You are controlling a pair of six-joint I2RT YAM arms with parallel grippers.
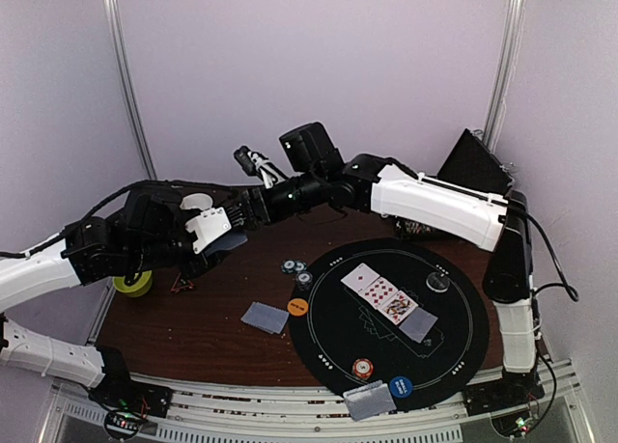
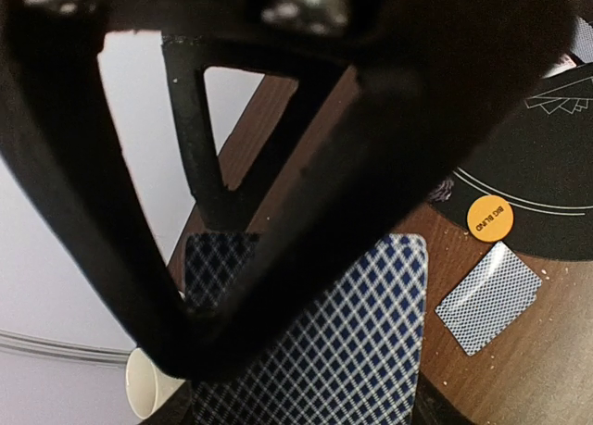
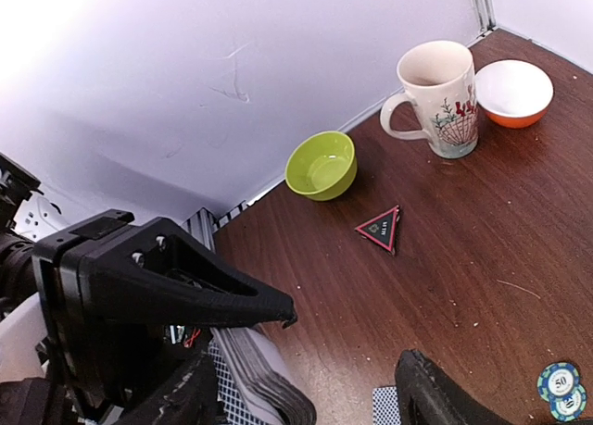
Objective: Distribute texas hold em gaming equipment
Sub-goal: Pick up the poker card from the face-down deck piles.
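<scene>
My left gripper [image 1: 217, 233] is shut on a deck of cards [image 2: 361, 342] with blue diamond backs and holds it above the table's left part. The right wrist view shows that deck [image 3: 269, 379] edge-on under the left gripper's black finger [image 3: 185, 286]. My right gripper [image 1: 241, 209] is open right at the deck, one finger on each side [image 3: 306, 388]. On the black round mat [image 1: 454, 356] lie face-up cards [image 1: 379, 291], a face-down card [image 1: 422, 324], a dark disc [image 1: 437, 281], a striped chip [image 1: 362, 369] and a blue disc [image 1: 401, 386].
An orange disc [image 1: 298, 306], striped chips [image 1: 297, 271] and a face-down card [image 1: 265, 317] lie left of the mat, another card [image 1: 370, 401] at the near edge. A green bowl [image 3: 321, 164], red-edged triangle [image 3: 380, 229], mug [image 3: 440, 96] and orange bowl [image 3: 512, 92] stand behind.
</scene>
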